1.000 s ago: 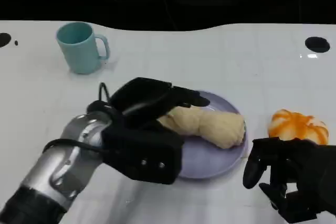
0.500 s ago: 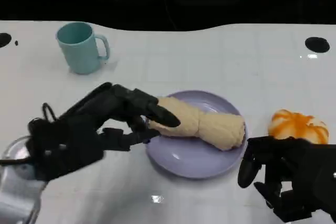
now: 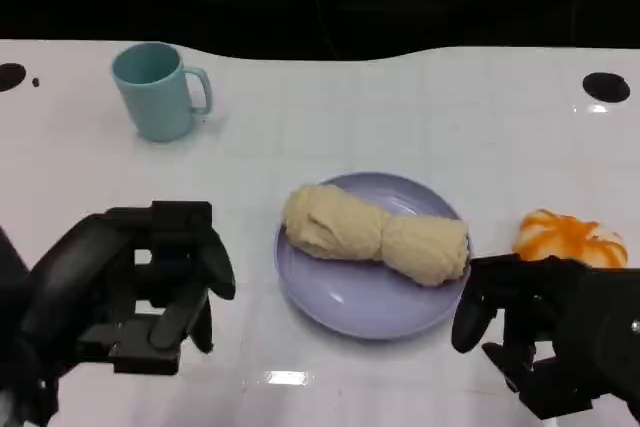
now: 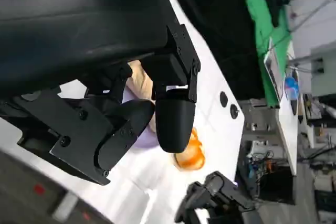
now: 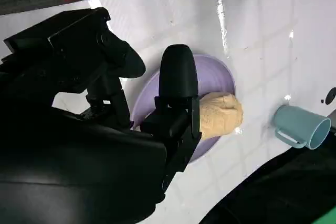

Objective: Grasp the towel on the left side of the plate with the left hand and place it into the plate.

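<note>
The cream towel [image 3: 375, 237] lies rolled across the lavender plate [image 3: 350, 305] at the table's middle. My left hand [image 3: 130, 287] hangs to the left of the plate, well apart from the towel, its fingers nearly closed and holding nothing. The left wrist view shows the left hand [image 4: 105, 103] with a bit of towel [image 4: 137, 77] past its fingers. My right hand [image 3: 545, 337] sits at the lower right, just right of the plate rim, with nothing in it. In the right wrist view the right hand [image 5: 105, 108] fronts the towel [image 5: 220, 115] and plate [image 5: 220, 74].
A teal mug [image 3: 155, 89] stands at the back left, handle to the right. An orange-and-white object [image 3: 570, 237] lies right of the plate, just behind my right hand. The white table [image 3: 400, 117] ends in a dark edge at the back.
My left hand has let go of the towel and drawn back up and to the left, off the plate. The towel stays on the plate. The right hand has barely moved.
</note>
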Controlling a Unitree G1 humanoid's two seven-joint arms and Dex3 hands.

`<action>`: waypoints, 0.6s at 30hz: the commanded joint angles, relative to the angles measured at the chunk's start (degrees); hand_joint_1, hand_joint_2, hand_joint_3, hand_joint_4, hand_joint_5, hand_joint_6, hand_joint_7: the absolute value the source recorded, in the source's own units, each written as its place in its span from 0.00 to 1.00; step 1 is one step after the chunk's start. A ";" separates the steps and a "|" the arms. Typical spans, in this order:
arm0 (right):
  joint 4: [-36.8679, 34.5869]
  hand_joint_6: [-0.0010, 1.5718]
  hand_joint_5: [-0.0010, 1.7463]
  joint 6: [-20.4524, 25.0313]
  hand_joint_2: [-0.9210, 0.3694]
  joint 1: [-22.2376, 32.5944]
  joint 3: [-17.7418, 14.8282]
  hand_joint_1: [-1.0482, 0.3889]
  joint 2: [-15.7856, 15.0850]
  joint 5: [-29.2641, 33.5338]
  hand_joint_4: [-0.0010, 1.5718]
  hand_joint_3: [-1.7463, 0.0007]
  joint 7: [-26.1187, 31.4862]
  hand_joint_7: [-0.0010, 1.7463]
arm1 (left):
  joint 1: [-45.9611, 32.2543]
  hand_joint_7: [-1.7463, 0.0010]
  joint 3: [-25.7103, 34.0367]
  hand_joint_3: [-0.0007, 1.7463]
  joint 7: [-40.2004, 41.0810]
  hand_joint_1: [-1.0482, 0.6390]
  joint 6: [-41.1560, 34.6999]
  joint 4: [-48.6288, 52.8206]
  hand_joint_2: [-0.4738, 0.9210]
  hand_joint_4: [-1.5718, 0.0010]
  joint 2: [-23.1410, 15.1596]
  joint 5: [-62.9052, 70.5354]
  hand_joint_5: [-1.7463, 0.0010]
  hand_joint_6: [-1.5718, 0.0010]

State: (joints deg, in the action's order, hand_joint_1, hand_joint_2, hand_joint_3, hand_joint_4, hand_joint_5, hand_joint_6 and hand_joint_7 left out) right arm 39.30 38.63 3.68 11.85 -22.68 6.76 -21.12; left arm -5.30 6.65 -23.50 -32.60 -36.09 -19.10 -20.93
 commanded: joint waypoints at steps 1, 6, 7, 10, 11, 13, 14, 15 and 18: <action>-0.44 0.45 1.00 -1.87 0.29 1.22 -2.50 0.74 -0.92 -1.08 0.45 0.37 -0.39 0.83 | -0.51 0.08 2.45 0.80 5.21 0.59 -13.20 -4.27 0.68 0.47 1.45 -7.05 0.00 0.51; -1.10 0.45 1.00 -4.66 0.28 3.07 -5.45 0.74 -1.62 -2.34 0.45 0.37 -1.15 0.83 | 0.56 0.02 2.03 0.80 8.44 0.59 -20.36 -3.16 0.70 0.45 2.67 -10.76 0.00 0.53; -1.14 0.44 1.00 -4.91 0.28 3.28 -5.91 0.74 -1.68 -2.57 0.45 0.37 -1.28 0.83 | 0.62 0.01 1.67 0.80 8.72 0.59 -20.47 -2.93 0.70 0.45 2.73 -10.63 0.00 0.53; -2.30 0.44 1.00 -7.07 0.27 3.73 -6.72 0.74 -2.12 -2.72 0.44 0.38 -1.57 0.83 | 1.15 0.00 0.30 0.80 9.34 0.58 -20.15 -1.67 0.69 0.45 2.90 -9.90 0.00 0.53; -2.71 0.44 1.00 -7.70 0.27 3.77 -6.84 0.75 -2.26 -2.74 0.44 0.38 -1.66 0.83 | 1.41 0.00 -0.06 0.80 9.67 0.58 -20.41 -1.29 0.69 0.44 2.82 -9.72 0.00 0.53; -3.03 0.44 1.00 -7.93 0.27 3.82 -7.02 0.74 -2.34 -2.96 0.44 0.38 -1.87 0.83 | 1.70 0.01 -0.68 0.80 9.74 0.59 -20.33 -0.38 0.69 0.44 2.55 -9.38 0.00 0.52; -3.28 0.43 0.99 -8.48 0.26 3.93 -7.01 0.75 -2.32 -2.84 0.44 0.39 -1.76 0.83 | 1.78 0.01 -0.96 0.81 9.58 0.59 -20.08 0.09 0.68 0.44 2.47 -9.26 0.00 0.52; -3.49 0.43 0.99 -8.88 0.26 4.00 -7.01 0.75 -2.21 -2.76 0.44 0.39 -1.61 0.83 | 1.84 0.01 -1.18 0.81 9.46 0.59 -19.90 0.48 0.68 0.44 2.49 -9.20 0.00 0.52; -4.01 0.43 0.99 -9.65 0.25 4.13 -7.16 0.75 -1.91 -2.87 0.44 0.40 -1.42 0.83 | 1.90 0.01 -1.74 0.81 9.32 0.59 -19.37 1.06 0.68 0.44 2.40 -8.93 0.00 0.52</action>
State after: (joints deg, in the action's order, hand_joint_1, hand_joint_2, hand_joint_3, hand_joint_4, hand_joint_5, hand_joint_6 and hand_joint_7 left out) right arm 35.72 29.97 7.41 5.48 -24.20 4.17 -22.65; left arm -3.64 5.22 -14.43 -52.64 -35.70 -15.79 -30.86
